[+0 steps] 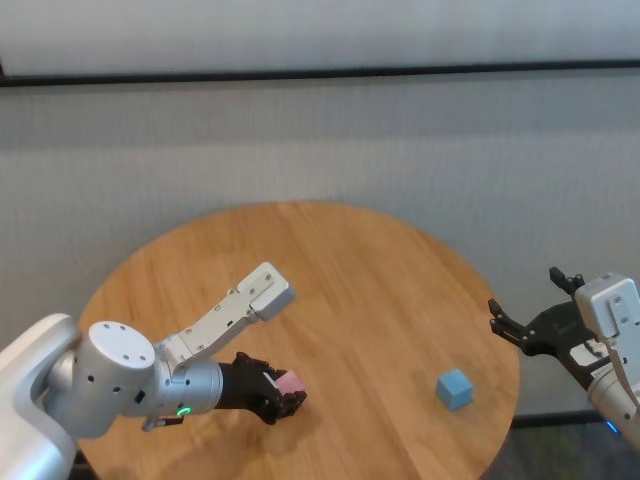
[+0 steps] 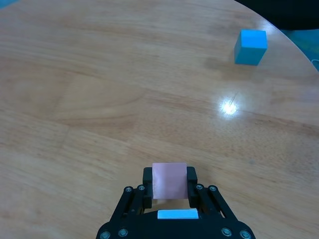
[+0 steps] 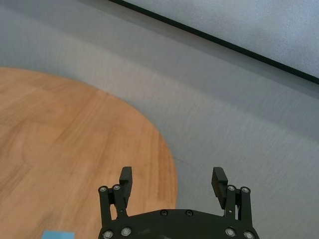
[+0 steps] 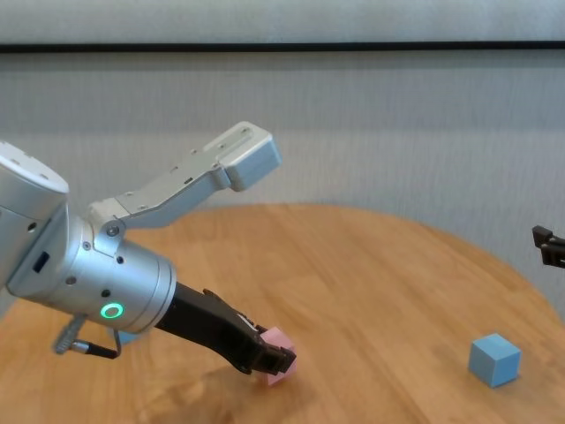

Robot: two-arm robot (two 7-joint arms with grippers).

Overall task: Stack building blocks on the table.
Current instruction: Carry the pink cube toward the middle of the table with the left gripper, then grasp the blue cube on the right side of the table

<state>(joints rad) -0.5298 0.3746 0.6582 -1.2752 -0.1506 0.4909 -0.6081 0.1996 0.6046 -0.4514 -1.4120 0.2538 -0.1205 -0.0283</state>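
Near the tabletop's (image 1: 340,260) middle, left end effector (image 2: 170,191) pinches the pink block (image 2: 169,180) low over the wood; blue block (image 1: 454,388) sits well apart, front-right; right end effector (image 3: 172,179) spread wide beyond the right rim.

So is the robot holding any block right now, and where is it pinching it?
Yes. The left end effector is shut on the pink block, pinching its two opposite sides. The right end effector is open beyond the table's edge, holding nothing.
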